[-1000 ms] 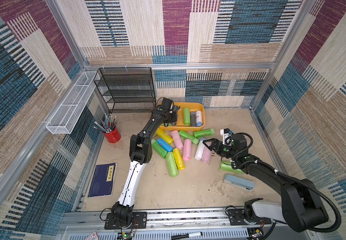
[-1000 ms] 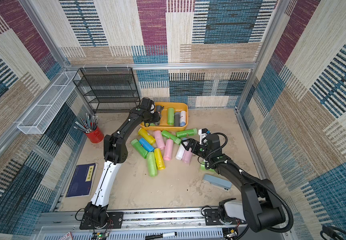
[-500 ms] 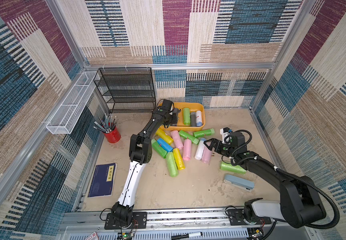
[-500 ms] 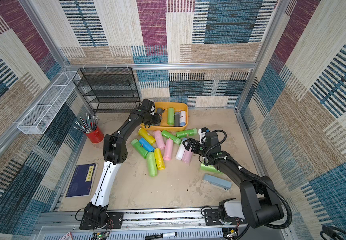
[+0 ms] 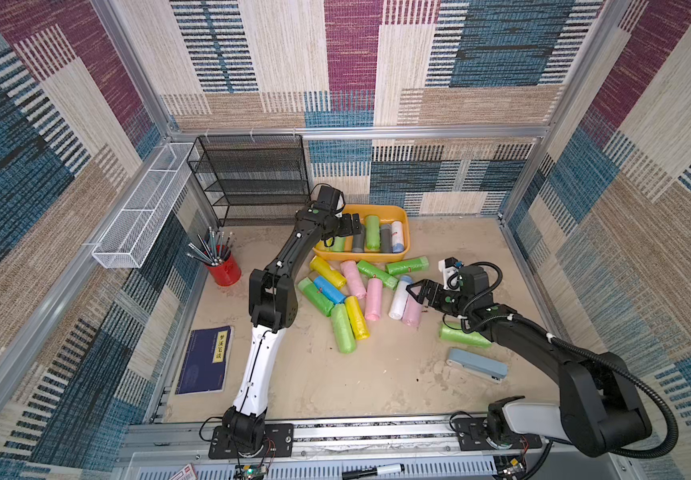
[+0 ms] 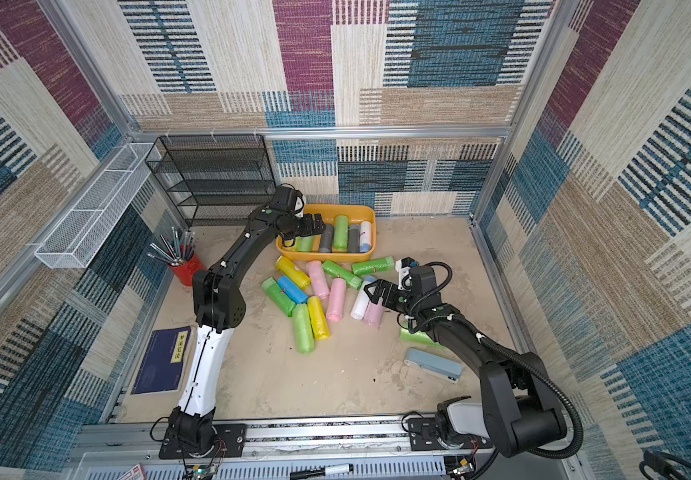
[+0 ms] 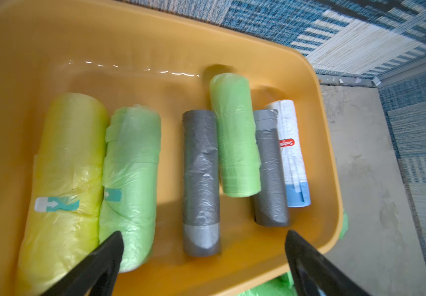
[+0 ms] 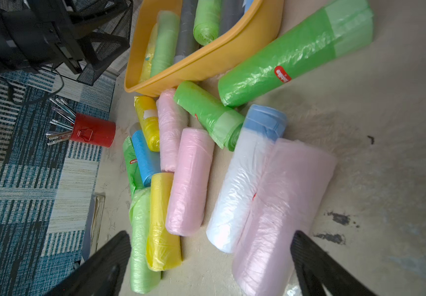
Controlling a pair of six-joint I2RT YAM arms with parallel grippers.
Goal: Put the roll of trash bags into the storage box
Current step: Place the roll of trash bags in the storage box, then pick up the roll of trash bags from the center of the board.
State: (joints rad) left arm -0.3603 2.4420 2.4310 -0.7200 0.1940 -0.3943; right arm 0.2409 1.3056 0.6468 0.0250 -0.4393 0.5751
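Orange-yellow storage box (image 7: pixel 155 38) holds six rolls (image 7: pixel 199 179) beneath the empty, open left pincer (image 7: pixel 203 234); the open right pincer (image 8: pixel 212 234) hovers over a pink roll of trash bags (image 8: pixel 283 205) on the counter (image 8: pixel 386 179) and must descend to clamp it.

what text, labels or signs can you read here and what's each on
"梦溪笔谈": yellow label on the blue notebook.
"Sodoli", rest hidden: red tag on the white roll in the storage box.
"sodolike", blurred: red tag on the long green roll.
White arrow: teal sticker on the yellow roll.
Other tags: unreadable.
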